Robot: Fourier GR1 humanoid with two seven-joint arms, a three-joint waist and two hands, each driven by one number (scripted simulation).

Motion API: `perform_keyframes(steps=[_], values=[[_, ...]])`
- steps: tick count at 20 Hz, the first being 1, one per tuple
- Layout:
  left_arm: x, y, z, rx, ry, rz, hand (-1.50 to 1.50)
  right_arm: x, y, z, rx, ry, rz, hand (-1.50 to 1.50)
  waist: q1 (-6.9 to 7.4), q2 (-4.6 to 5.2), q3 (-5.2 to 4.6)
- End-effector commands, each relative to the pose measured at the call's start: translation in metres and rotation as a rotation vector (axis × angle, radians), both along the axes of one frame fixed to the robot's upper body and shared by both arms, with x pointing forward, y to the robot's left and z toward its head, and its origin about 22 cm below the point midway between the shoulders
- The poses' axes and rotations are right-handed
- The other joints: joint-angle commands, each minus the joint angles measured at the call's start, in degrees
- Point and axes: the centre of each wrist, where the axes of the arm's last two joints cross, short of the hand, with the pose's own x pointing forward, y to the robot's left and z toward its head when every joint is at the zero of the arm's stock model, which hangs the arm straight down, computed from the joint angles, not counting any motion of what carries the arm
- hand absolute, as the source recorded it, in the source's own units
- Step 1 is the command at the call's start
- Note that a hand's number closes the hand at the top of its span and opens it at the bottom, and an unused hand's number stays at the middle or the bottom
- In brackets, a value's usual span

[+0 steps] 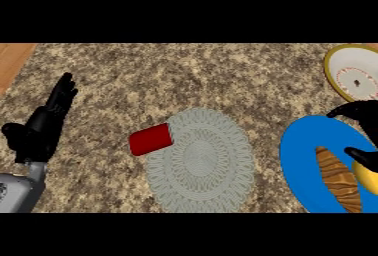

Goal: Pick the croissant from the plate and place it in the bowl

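Observation:
A brown croissant (338,181) lies on the right part of a blue plate (297,165) at the lower right. A bowl (353,75) with a yellow rim and white inside stands at the far right, beyond the plate. My right hand (359,111) comes in from the right edge above the plate, mostly out of view. Its fingers are spread over the plate's far rim and its thumb (362,155) sits just above the croissant's far end, with nothing between them. My left hand (40,130) rests open at the left, fingers up.
A red cylinder (151,140) lies on the left edge of a round grey woven mat (203,162) in the middle. A yellow rounded thing (368,179) shows at the right edge beside the croissant. The wooden counter edge (13,60) is at the top left.

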Motion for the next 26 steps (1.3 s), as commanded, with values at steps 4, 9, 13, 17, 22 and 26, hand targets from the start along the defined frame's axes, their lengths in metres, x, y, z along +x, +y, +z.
perform_keyframes(steps=[4,9,13,17,22,26], values=[[0.013,-0.014,0.016,0.023,-0.048,0.041,0.00,0.007,-0.059,0.053,-0.048,-0.152,0.273,-1.50,-1.07,0.03,0.11],[0.014,-0.011,0.014,0.037,-0.055,0.051,0.00,0.015,-0.052,0.102,-0.286,-0.197,0.357,-1.50,-0.73,-0.10,-0.12],[0.011,-0.021,0.016,0.049,-0.058,0.038,0.00,0.014,-0.038,0.130,-0.505,-0.216,0.405,-1.50,-0.52,-0.36,-0.09],[0.012,-0.035,0.007,0.031,-0.040,0.033,0.00,0.019,-0.014,0.133,-0.664,-0.270,0.453,-1.50,-0.09,0.01,-0.15],[0.013,-0.039,0.015,0.050,-0.057,0.045,0.00,0.014,-0.002,0.123,-0.785,-0.265,0.563,-1.50,-0.33,-0.28,-0.21],[0.016,-0.037,0.011,0.038,-0.055,0.070,0.00,0.004,0.007,0.109,-0.839,-0.290,0.662,-1.50,-1.89,-0.50,-0.37]])
